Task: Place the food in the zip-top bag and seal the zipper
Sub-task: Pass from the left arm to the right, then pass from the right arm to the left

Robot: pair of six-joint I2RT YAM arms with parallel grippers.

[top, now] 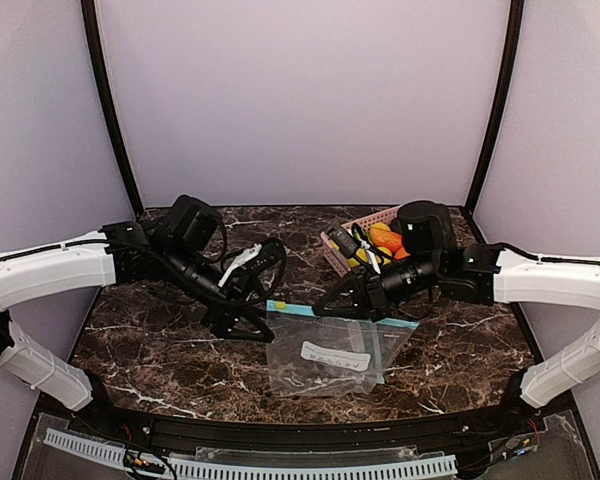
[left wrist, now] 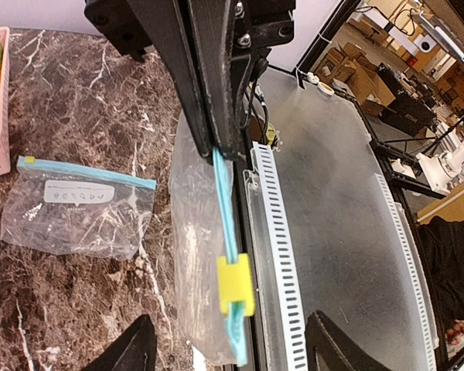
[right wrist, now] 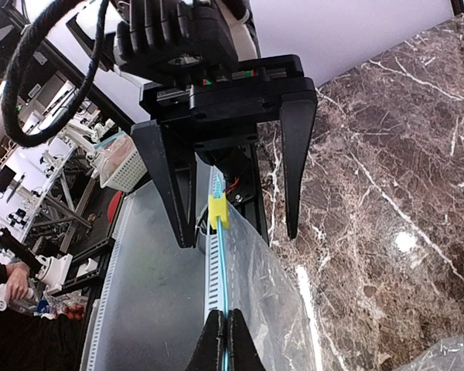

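Over the middle of the bench (top: 150,350), the two arms meet tip to tip at a clear bag (left wrist: 197,255) with a blue zip strip along its top. The right tool (right wrist: 220,344) is pinched tight on that strip and holds the bag's top edge up off the marble. The left tool (right wrist: 240,236) faces it with its fingers spread wide, one on each side of the strip and gripping nothing. A yellow slider (right wrist: 217,212) sits on the strip between those spread fingers.

A second bag (top: 332,358), clear with a white label and its own blue strip, lies flat on the bench on the near side of the two tools.

The food (top: 384,240), glossy orange, yellow and green pieces, lies in a pink basket (top: 352,222) at the far right of the bench, beside the right arm's wrist and apart from both bags.
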